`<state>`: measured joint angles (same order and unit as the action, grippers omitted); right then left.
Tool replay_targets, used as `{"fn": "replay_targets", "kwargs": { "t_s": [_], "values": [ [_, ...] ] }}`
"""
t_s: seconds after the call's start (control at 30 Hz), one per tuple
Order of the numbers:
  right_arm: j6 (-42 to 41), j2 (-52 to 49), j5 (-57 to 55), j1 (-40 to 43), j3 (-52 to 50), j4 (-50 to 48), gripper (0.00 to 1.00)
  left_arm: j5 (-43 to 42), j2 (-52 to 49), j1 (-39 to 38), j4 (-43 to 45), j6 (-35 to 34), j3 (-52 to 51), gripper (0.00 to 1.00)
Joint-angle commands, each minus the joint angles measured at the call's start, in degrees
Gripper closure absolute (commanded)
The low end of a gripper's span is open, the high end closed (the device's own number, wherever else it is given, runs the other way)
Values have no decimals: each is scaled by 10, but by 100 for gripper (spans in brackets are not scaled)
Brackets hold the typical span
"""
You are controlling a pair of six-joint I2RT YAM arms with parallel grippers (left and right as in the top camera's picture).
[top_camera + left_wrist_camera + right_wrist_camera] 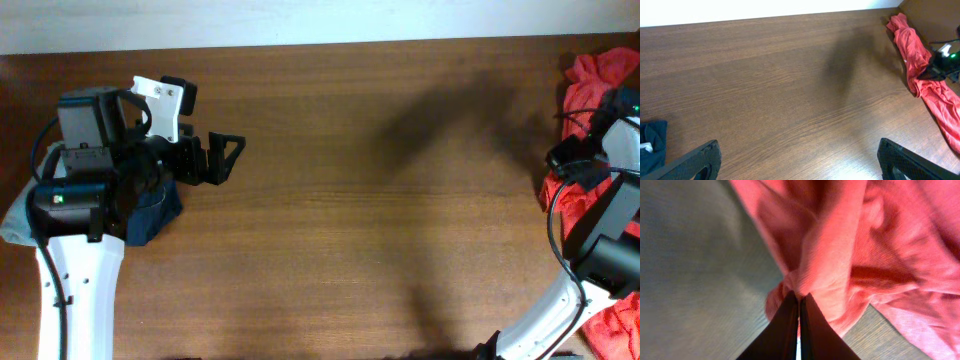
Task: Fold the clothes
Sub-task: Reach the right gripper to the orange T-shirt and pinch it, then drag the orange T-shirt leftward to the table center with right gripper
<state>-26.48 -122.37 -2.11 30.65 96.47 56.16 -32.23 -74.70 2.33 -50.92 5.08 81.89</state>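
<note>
Folding barely starting: clothes [597, 78] lying crumpled at counter [380, 210] edge, none laid flat yet; right pincer [800, 311] pinching fabric fold, left pincer [222, 158] hanging spread, gripping nothing.

You have a brown wooden table [380, 180]: grain visible, smooth, low sheen. The orange-red crumpled cloth clothes [880, 255] show a fine knit, matt, soft and creased. The dark navy folded cloth [652, 142] is matt. The fingers [695, 160] of the left gripper [236, 160] read as black matt plastic. The white arm casing [80, 290] is smooth, slightly glossy plastic.
</note>
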Motion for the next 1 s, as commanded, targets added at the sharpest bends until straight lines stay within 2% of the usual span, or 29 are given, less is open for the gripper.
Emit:
{"fn": "replay_targets", "kwargs": {
  "t_s": [0.0,0.13,0.23,0.33,0.5,0.77,0.97],
  "values": [
    [55,96,39,-3,76,0,96,-10,4,2,-2,5,10,1],
    [68,162,170,-4,135,-1,96,-10,4,2,-1,5,10,1],
    [68,202,216,-17,166,-3,96,-10,4,2,-1,6,10,1],
    [76,236,221,-43,183,-6,96,-10,4,2,-1,6,10,0],
    [142,282,236,-119,188,-31,96,-8,4,2,-1,6,10,1],
    [165,281,233,-242,187,-10,96,-7,4,2,-2,6,10,1],
    [173,280,179,-320,187,0,96,13,4,2,-2,6,10,1]
  ]
}}
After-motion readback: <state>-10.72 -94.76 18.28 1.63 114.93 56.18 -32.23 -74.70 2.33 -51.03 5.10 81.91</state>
